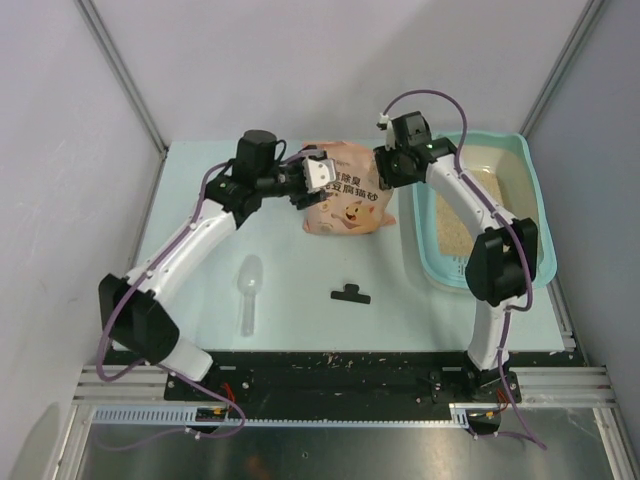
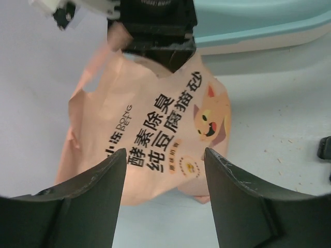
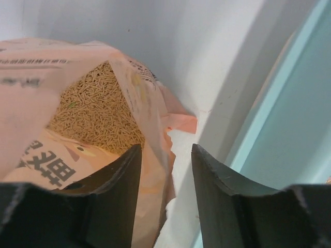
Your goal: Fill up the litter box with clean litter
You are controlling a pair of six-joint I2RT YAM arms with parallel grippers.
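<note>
Right wrist: bag [image 3: 31, 67] and litter box [image 1: 490, 138] hold clean litter [image 3: 93, 113] (left gripper [image 2: 164, 155] and right gripper [image 3: 165, 150] apart).

Wide gap between left fingers [image 2: 88, 199]; peach cat-print bag [image 2: 150, 129] beyond them, not touching; litter box [image 2: 258, 20] rim behind bag.

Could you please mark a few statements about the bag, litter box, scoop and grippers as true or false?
1. The bag is open, with litter visible inside. True.
2. The litter box is empty. False: some litter lies in it.
3. The scoop lies in the litter box. False: it lies on the table, left of the bag.
4. The left gripper and right gripper are both open. True.
</note>
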